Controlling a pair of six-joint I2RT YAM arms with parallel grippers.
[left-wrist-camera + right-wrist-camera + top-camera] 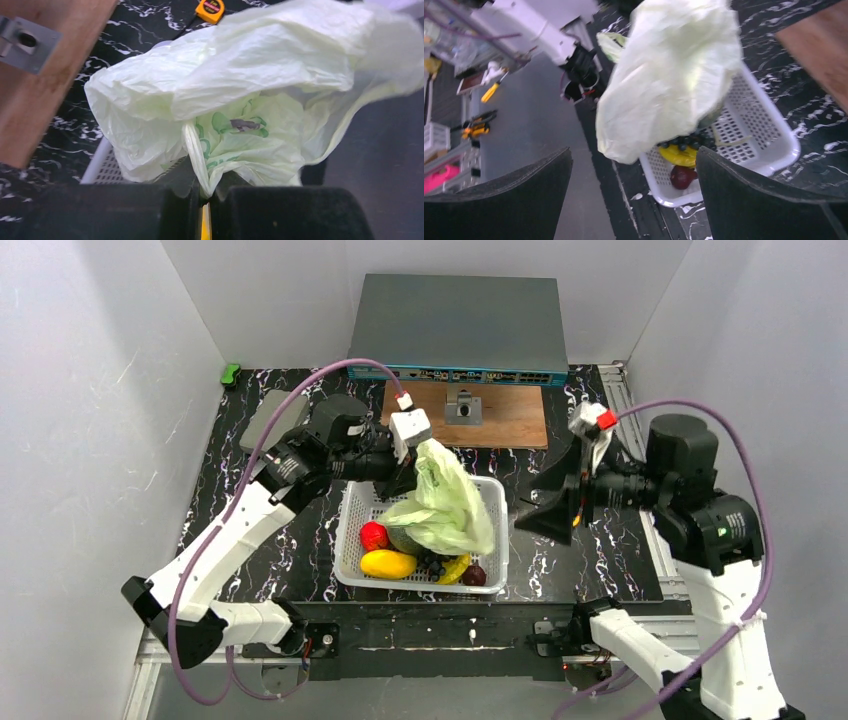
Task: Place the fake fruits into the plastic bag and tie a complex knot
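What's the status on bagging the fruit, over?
Left fingers shut on thin pale-green plastic bag, held over white perforated basket. Right fingers open, empty. Plastic fruits visible in basket, unbagged.

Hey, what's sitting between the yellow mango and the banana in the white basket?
The grapes lie between the mango and the banana, along the near side of the basket. The top view shows this.

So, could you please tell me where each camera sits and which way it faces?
Top external: above, behind the bases, looking down at the table; left arm and right arm show.
Left wrist: looks along the left fingers, shut on the plastic bag.
Right wrist: past open right fingers at bag and white basket.
All share the bag.
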